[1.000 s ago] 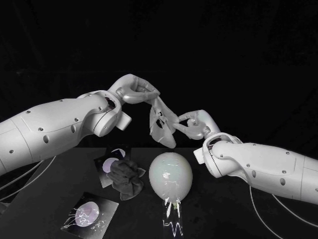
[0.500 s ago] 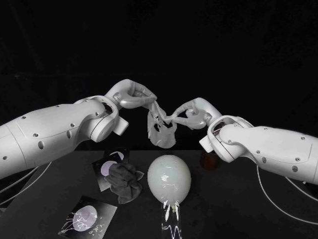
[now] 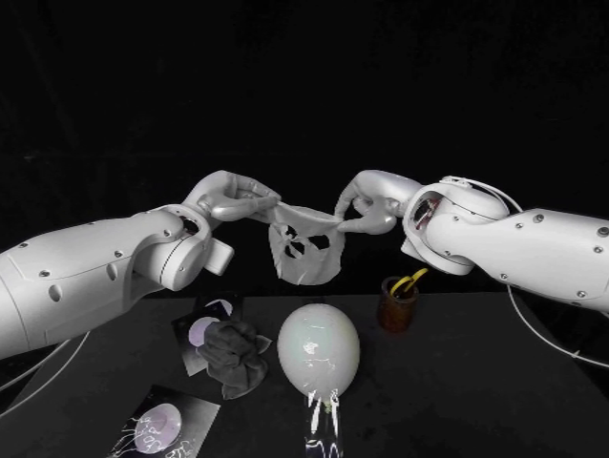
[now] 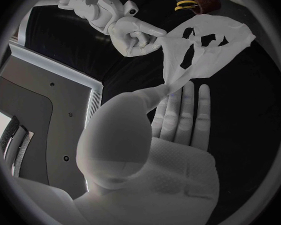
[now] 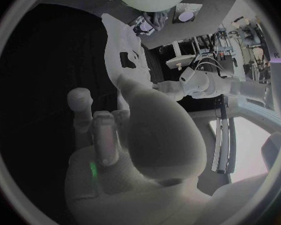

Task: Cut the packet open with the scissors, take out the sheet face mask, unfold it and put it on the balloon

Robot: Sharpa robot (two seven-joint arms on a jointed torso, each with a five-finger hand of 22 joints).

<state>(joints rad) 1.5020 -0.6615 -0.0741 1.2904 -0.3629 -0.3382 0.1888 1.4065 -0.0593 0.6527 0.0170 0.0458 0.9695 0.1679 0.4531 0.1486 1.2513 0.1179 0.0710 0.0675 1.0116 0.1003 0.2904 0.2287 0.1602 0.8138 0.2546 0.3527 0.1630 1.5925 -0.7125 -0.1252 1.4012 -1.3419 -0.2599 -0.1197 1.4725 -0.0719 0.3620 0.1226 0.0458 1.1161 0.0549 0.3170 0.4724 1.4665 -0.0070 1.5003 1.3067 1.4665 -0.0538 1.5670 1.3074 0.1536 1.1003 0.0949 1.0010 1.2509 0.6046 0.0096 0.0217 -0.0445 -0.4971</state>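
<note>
My left hand pinches one top corner of the sheet face mask and my right hand pinches the other. The mask hangs spread between them, eye holes showing. The balloon stands on a clear holder on the desk below both hands, clear of the mask.
</note>
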